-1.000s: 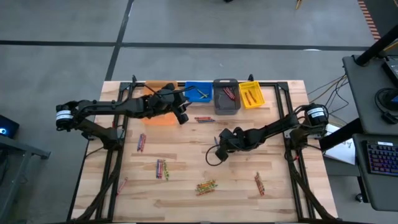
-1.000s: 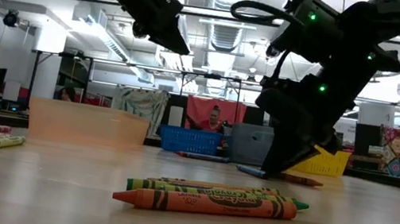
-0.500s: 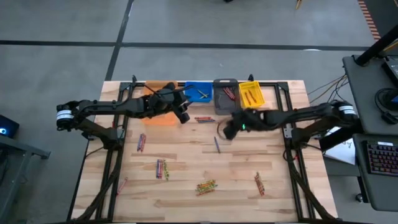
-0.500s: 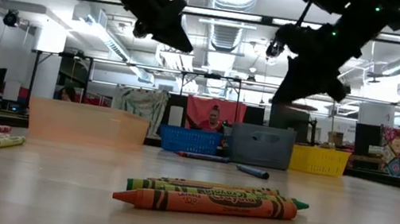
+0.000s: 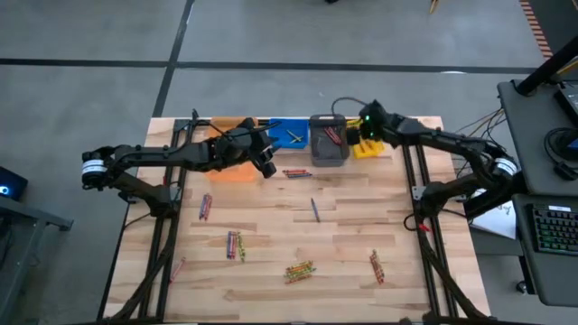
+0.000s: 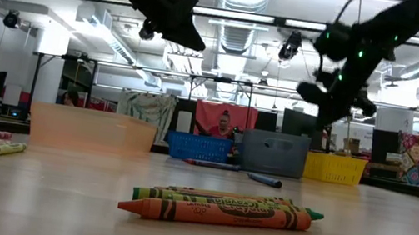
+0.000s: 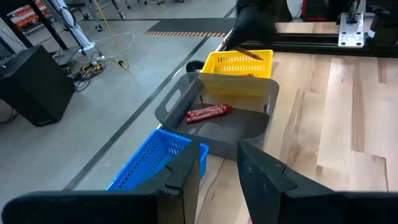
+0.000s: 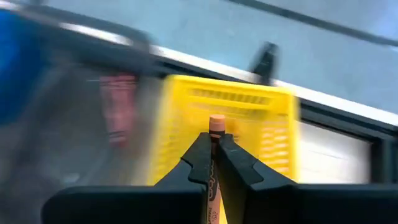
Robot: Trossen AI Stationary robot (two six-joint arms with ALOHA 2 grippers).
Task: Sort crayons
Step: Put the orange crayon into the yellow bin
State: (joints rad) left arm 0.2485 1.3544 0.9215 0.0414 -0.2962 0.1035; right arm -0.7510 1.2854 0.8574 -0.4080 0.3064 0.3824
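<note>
Since a sec ago, right arm has swung up from mid-counter to the bins at the far edge; left arm hasn't budged.

Left hand (image 5: pixel 263 165) hangs above the counter (image 5: pixel 361 226) just in front of the orange bin (image 5: pixel 233 171) & blue bin (image 5: pixel 289 133); fingers (image 7: pixel 186 180) stand a bit apart, nothing seen between them.

Loose crayons spread across the counter, L to R: one near the left edge (image 5: pixel 177 267), a purple-ish bunch (image 5: pixel 205 206), mixed bunch (image 5: pixel 236 245), a few just in front of the bins (image 5: pixel 294 172), green/orange bunch (image 5: pixel 300 269) w/ the orange one nearest the low cam (image 6: pixel 215 212), a single blue crayon (image 5: pixel 315 209) lying alone mid-counter, red/orange pair (image 5: pixel 375 265) toward the right.

Grey bin (image 5: pixel 329 149) holds red crayons (image 7: pixel 208 112). Yellow bin (image 5: pixel 366 147) sits right beside it w/ orange sticks inside.

Right hand (image 5: pixel 368 120) is up over the yellow bin, fingers (image 8: pixel 200 163) pinched tight on an orange crayon (image 8: pixel 214 152), tip poking out past them toward the bin.
</note>
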